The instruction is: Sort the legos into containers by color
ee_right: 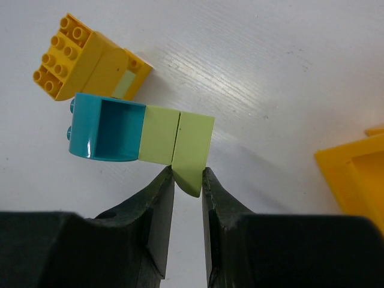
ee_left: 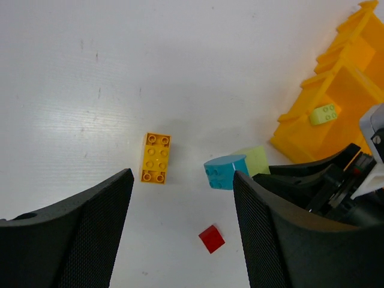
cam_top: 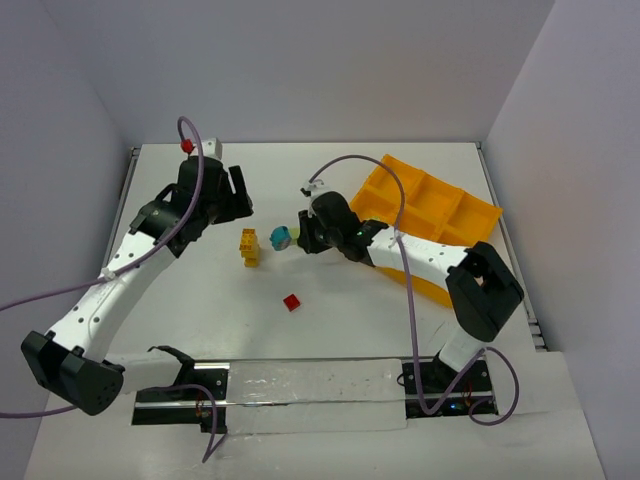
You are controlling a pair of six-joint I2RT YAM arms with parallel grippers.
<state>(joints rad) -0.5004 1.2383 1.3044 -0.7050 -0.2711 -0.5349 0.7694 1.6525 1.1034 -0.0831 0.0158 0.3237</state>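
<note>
My right gripper (ee_right: 188, 174) is shut on the light green end (ee_right: 191, 150) of a stacked lego piece whose other end is teal (ee_right: 105, 129). In the top view this piece (cam_top: 281, 237) is at mid-table, left of the right gripper (cam_top: 300, 238). A yellow lego stack (cam_top: 248, 246) lies just left of it. A small red lego (cam_top: 291, 302) lies nearer the arms. My left gripper (ee_left: 183, 175) is open above the table, with the red lego (ee_left: 211, 238) between its fingers' line of sight and the yellow stack (ee_left: 155, 157) ahead. The orange-yellow tray of containers (cam_top: 430, 215) lies at the right.
One light green lego (ee_left: 323, 114) rests inside a compartment of the tray (ee_left: 342, 102). A red cable connector (cam_top: 186, 146) sits on the left arm near the back wall. Purple cables loop over both arms.
</note>
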